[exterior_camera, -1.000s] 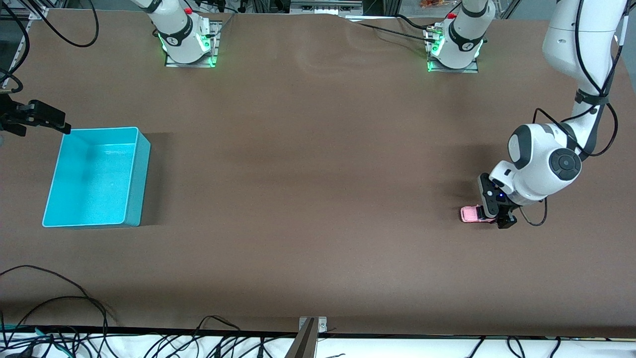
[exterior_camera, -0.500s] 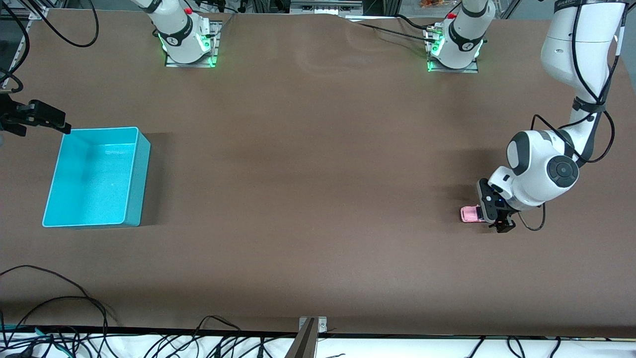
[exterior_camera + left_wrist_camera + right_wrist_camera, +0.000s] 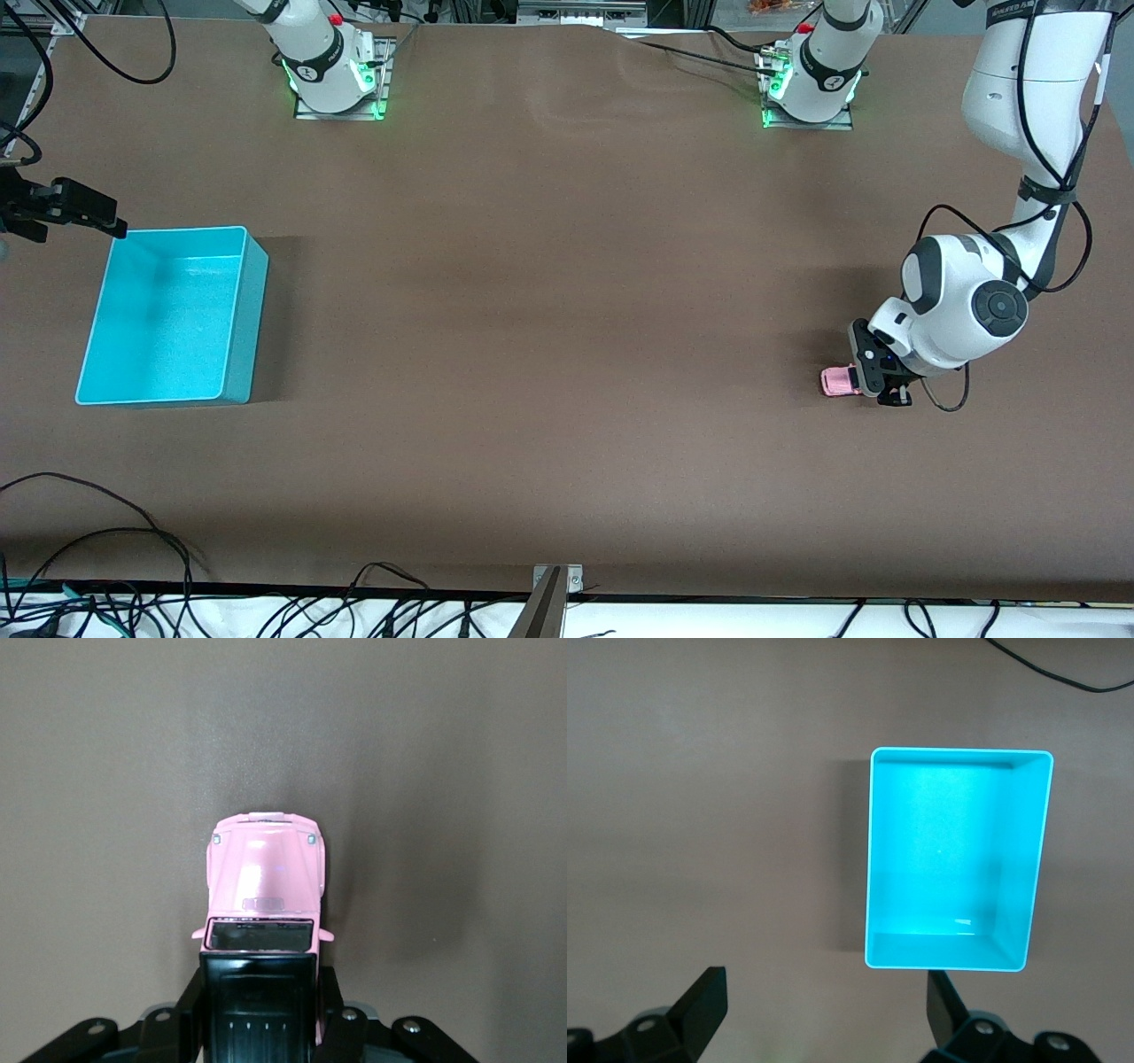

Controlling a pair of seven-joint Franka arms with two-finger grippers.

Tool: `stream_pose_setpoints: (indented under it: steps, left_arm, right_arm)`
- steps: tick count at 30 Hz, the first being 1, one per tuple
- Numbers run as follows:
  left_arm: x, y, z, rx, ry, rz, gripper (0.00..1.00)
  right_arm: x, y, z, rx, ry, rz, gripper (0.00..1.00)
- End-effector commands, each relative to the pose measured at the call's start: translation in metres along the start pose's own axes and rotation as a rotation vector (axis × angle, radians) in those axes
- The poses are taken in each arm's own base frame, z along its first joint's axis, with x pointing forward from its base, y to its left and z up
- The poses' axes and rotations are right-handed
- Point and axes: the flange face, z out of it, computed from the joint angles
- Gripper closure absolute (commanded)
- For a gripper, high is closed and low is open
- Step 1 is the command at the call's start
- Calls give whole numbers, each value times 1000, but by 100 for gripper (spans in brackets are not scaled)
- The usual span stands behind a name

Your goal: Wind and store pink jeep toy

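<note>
L gripper clamped on small pink jeep toy w/ black roof, on brown table; R gripper waits, fingers apart, by turquoise plastic bin.

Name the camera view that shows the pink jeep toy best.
The left wrist view: the pink jeep toy fills the middle, its hood clear, its black rear between the left gripper's fingers. The front view shows only a small pink spot partly covered by that gripper. The right wrist view shows none of it.
</note>
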Motion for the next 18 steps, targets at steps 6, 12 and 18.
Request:
stream_pose_setpoints:
  steps: [6,12,18]
  left_arm:
    - [0,-9,-8,20,1,8,91]
    - [0,-16,-22,42,0,6,96]
    - [1,-17,-27,45,1,-3,97]
  right_arm:
    - [-4,0,-2,22,-14,-13,0]
    - [-6,1,-3,23,-17,-11,0]
    - [-6,1,-3,22,-17,-13,0]
